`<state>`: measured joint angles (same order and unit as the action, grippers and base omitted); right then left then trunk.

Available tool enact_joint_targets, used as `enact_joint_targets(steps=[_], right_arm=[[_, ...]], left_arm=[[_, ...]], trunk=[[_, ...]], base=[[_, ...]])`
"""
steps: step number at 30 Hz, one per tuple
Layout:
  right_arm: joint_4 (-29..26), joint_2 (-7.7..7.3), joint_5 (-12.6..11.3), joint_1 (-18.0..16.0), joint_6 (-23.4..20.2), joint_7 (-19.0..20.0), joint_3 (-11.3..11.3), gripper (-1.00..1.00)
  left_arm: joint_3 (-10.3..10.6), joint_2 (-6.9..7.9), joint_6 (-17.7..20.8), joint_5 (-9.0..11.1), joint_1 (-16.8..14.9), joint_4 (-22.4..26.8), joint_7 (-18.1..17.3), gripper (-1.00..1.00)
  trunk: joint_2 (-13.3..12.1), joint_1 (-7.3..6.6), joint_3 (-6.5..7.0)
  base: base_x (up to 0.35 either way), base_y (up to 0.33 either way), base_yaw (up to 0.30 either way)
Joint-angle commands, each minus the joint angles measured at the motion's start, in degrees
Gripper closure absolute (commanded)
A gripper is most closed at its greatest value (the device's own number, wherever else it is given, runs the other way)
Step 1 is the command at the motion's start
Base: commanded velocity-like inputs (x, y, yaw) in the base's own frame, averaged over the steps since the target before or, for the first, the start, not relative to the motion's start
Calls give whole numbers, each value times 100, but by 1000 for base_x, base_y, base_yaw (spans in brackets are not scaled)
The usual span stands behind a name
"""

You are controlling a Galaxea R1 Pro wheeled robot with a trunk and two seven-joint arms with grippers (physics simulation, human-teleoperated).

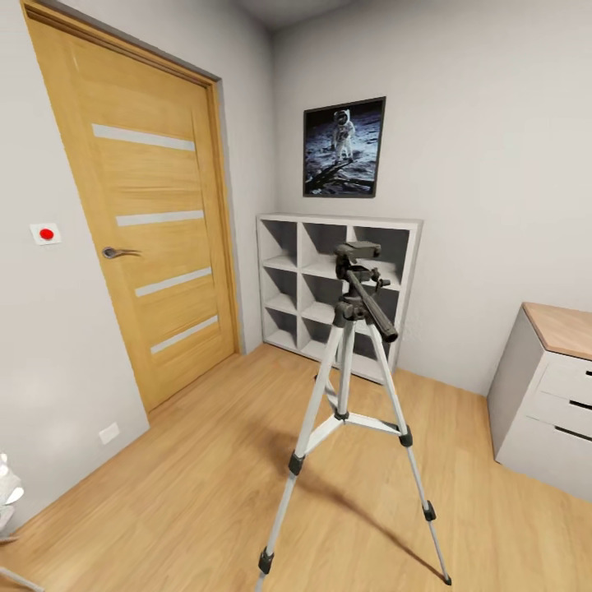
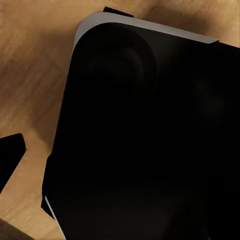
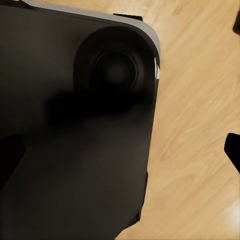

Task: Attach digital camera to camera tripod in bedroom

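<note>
The camera tripod (image 1: 355,386) stands upright on the wood-plank floor (image 1: 189,485) of the bedroom, legs spread, between the wooden door (image 1: 144,222) and the grey drawer unit (image 1: 547,395), in front of the white cube shelf (image 1: 329,288). Its black head (image 1: 358,255) carries nothing — the mounting plate is bare, so the attachment step is judged not yet done.

Both wrist views look down on the robot's dark base (image 3: 75,130) over the floor. The state of either end effector cannot be told — the dark slivers at the picture edges are too partial to read. No grasp can be confirmed.

Remaining, by judgement: obtain the camera, approach the tripod, seat it on the head.
</note>
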<state>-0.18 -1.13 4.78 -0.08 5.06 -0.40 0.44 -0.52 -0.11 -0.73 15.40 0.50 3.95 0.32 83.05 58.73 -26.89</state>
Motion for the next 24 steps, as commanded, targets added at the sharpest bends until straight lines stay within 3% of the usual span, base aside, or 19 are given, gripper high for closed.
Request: enact_joint_targets(steps=[1, 10, 24], right_arm=[[0, -1, 50, -1, 12, -4, 0, -100], [0, -1, 58, -1, 12, -4, 0, -100], [0, -4, 58, -1, 12, -4, 0, -100]], left_arm=[[-4, 0, -6, 25, 3, 9, 3, -100], [-1, 2, -6, 25, 2, 9, 3, -100], [-1, -2, -6, 25, 0, 9, 3, -100]], trunk=[[2, 0, -4], [2, 0, -4], [2, 0, -4]], base=[[0, 56, 0], [79, 56, 0], [231, 231, 0]])
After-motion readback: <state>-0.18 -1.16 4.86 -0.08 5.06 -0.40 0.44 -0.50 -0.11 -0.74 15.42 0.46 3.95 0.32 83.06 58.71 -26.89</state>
